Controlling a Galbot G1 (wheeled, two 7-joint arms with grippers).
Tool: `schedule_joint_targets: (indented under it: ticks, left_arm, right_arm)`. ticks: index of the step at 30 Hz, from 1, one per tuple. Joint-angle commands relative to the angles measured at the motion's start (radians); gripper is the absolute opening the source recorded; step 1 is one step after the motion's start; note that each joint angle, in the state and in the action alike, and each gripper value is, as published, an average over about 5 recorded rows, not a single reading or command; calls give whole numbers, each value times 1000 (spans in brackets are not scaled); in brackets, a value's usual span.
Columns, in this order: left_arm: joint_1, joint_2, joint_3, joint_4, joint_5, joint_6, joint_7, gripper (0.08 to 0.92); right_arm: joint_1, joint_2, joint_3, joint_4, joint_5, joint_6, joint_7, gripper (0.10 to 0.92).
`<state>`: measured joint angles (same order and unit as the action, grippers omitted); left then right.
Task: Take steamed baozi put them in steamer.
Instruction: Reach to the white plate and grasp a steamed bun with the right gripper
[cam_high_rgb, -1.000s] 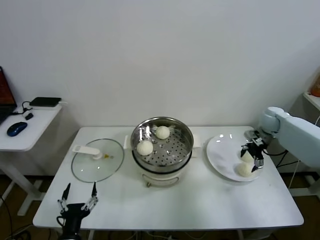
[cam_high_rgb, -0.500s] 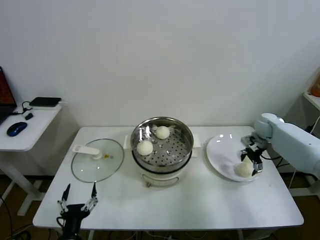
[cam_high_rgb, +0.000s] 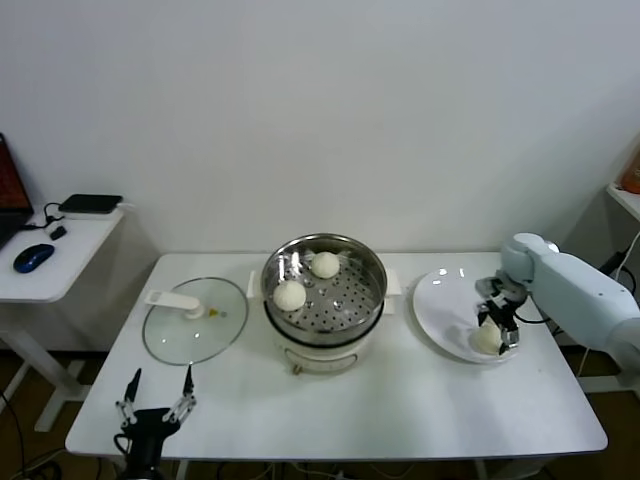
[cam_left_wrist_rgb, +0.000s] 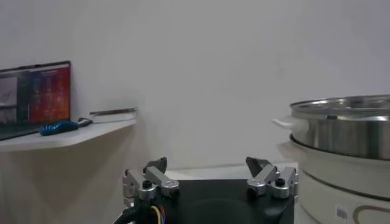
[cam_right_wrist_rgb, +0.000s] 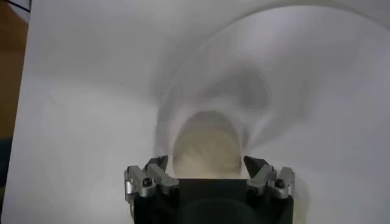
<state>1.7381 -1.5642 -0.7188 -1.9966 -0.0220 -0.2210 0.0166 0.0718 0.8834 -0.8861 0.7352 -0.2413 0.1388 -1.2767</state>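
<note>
On the white desk (cam_high_rgb: 400, 410), center: steamer (cam_high_rgb: 323, 292), lid off, two steamed baozi (cam_high_rgb: 290, 295) on its perforated tray, one near the front-left wall, the other (cam_high_rgb: 325, 264) toward the back. Glass lid (cam_high_rgb: 195, 320) lies flat left of the steamer. White plate (cam_high_rgb: 440, 310) sits to the right. Right hand (cam_high_rgb: 494, 328) is over the plate's right part, fingers spread wide, straddling one bun (cam_right_wrist_rgb: 206, 149) that lies on the plate; not closed on it. Left hand (cam_high_rgb: 156, 398) is parked at the desk's front-left edge, fingers apart, holding nothing.
</note>
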Motion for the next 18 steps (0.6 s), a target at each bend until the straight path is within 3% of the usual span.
schedule_joint_targets:
  ticks: [1,5,13,18]
  left_arm:
    - [1,0,-1,3,-2,-1,0,823]
    - [1,0,0,3,-2,-2,-1,823]
    - [1,-1,0,3,-2,-2,-2,823]
    - [2,-1,-2,1,-3,-3,-2,823]
  right_arm:
    - [-11,13,19,-20,-19,0,-1,823]
    - [-9,13,21,-20,-18,-1,-2,815]
    - [-7,10,20,-16,-17,-1,-5,675]
    - [10,2,11,5,-3,1,-6,639]
